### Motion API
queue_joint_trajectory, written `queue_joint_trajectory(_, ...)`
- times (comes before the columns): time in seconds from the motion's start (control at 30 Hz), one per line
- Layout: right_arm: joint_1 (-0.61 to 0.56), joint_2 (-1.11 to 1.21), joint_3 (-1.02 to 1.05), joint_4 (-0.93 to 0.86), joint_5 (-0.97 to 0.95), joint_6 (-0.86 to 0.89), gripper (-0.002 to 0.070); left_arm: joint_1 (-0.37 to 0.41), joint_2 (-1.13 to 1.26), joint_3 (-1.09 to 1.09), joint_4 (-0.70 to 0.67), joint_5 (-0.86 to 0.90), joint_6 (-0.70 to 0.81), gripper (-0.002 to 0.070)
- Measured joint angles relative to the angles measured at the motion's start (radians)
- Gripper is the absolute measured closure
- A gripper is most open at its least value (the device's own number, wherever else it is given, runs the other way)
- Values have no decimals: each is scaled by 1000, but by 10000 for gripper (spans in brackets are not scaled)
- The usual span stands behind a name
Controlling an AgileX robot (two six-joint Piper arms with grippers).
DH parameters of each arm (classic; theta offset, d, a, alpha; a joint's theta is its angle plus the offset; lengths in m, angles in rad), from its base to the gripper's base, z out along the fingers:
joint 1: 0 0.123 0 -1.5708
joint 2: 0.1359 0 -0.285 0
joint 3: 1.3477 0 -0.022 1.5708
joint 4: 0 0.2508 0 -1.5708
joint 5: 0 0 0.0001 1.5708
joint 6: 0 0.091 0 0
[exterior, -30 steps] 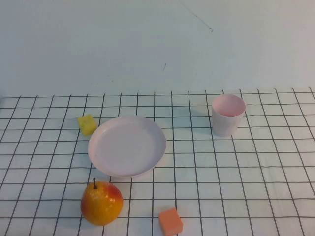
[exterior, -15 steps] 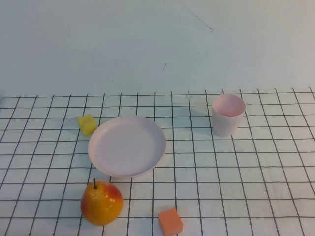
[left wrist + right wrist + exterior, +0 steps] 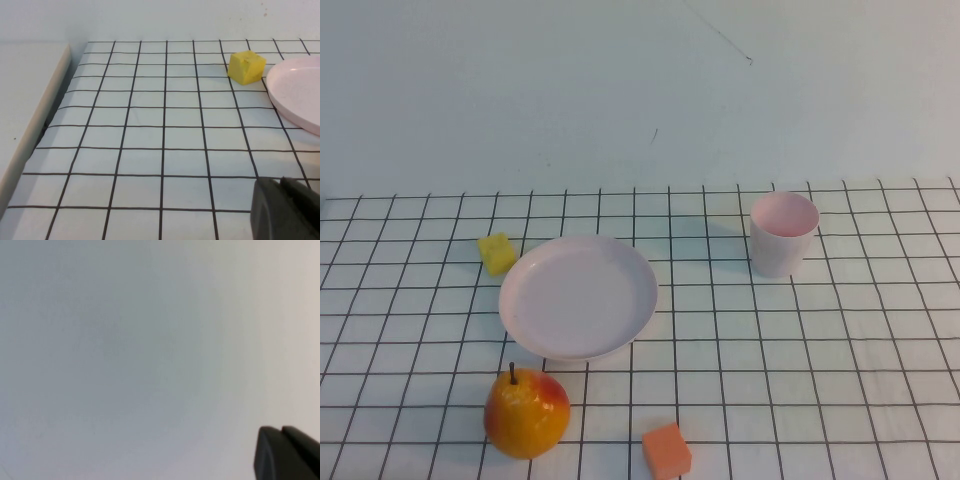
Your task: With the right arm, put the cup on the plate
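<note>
Black-gridded white tabletop (image 3: 840,330) below a plain, seemingly pale wall (image 3: 570,90).

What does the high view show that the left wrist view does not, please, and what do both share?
Only the high view shows the cup, the pear and the orange block. Only the left wrist view shows the left gripper, shut and well above the table; the right gripper, shut, appears in neither. Both show the plate, the yellow block beside it, and the grid cloth.
</note>
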Motion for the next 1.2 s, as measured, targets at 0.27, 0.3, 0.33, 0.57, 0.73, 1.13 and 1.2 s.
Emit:
queue_joint_trajectory(0.27,0,0,-107,8,170,-35,678,0,0,0,0,0,0,678)
queue_joint_trajectory(0.3,0,0,-152,6,233,-40,678,0,0,0,0,0,0,678)
queue_joint_trajectory(0.33,0,0,-191,3,285,-42,678,0,0,0,0,0,0,678)
queue_joint_trajectory(0.57,0,198,-524,1,681,-45,678,0,0,0,0,0,0,678)
queue_joint_trajectory(0.73,0,430,-747,17,902,-94,678,0,0,0,0,0,0,678)
queue_joint_trajectory(1.13,4,1036,-1123,305,1164,-433,678,0,0,0,0,0,0,678)
queue_joint_trajectory(1.2,4,1147,-1184,362,1211,-494,678,0,0,0,0,0,0,678)
